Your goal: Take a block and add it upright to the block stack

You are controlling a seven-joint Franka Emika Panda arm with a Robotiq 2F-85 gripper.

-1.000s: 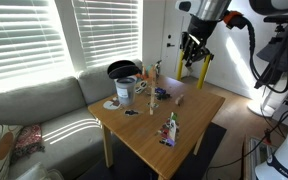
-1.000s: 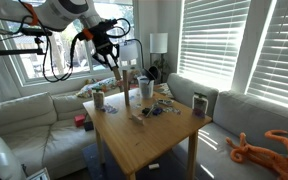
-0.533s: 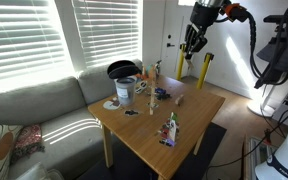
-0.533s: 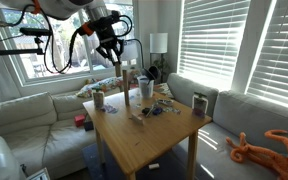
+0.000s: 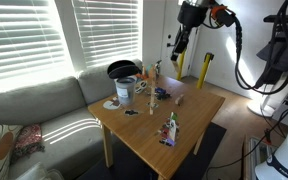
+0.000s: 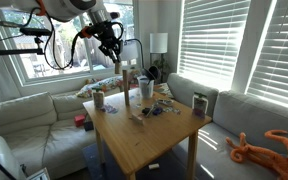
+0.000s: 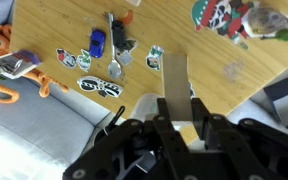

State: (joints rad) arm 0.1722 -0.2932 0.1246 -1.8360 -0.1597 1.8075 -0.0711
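My gripper (image 7: pixel 176 105) is shut on a long tan wooden block (image 7: pixel 174 72) that sticks out past the fingertips. In both exterior views the gripper (image 5: pixel 180 45) (image 6: pixel 114 52) hangs high above the table with the block pointing down. The block stack (image 5: pixel 156 70) (image 6: pixel 125 82) is a slim upright column on the table, next to the white cup (image 6: pixel 144 88). The gripper is well above the stack and not touching it. I cannot make out the stack in the wrist view.
The wooden table (image 5: pixel 184 140) (image 6: pixel 154 135) also holds a large cup with a dark bowl (image 5: pixel 124 85), a green-and-red cluster (image 5: pixel 171 128) (image 7: pixel 224 18) and small flat pieces (image 7: pixel 99 60). Sofas flank the table. An orange toy (image 6: pixel 264 145) lies on a sofa.
The arm has swung and the gripper has moved up and sideways above the table, still holding the tan block. Nothing on the table has moved.
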